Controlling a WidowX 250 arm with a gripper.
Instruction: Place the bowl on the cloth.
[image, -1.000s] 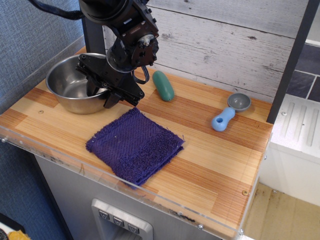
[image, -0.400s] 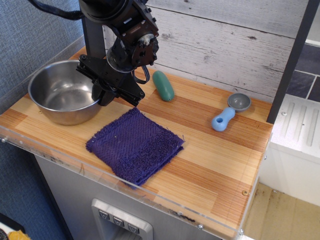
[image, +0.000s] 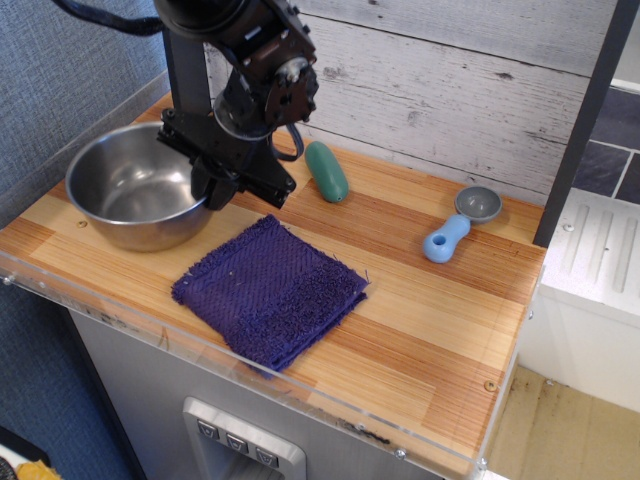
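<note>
The shiny steel bowl (image: 130, 190) is at the left end of the wooden counter, slightly tilted. My gripper (image: 208, 186) comes down from the black arm and is shut on the bowl's right rim, one finger inside and one outside. The dark purple-blue cloth (image: 268, 290) lies flat near the counter's front edge, just right of and in front of the bowl, with nothing on it. The bowl's rim is a short gap from the cloth's back corner.
A green oblong object (image: 326, 171) lies behind the cloth near the plank wall. A blue-handled scoop with a grey cup (image: 452, 232) lies at the right. A clear lip runs along the counter's front edge (image: 300, 385). A blue wall stands at the left.
The bowl slid left and toward the front with the gripper on its rim, then came back slightly right. The gripper stayed at about the same height. The cloth has not moved.
</note>
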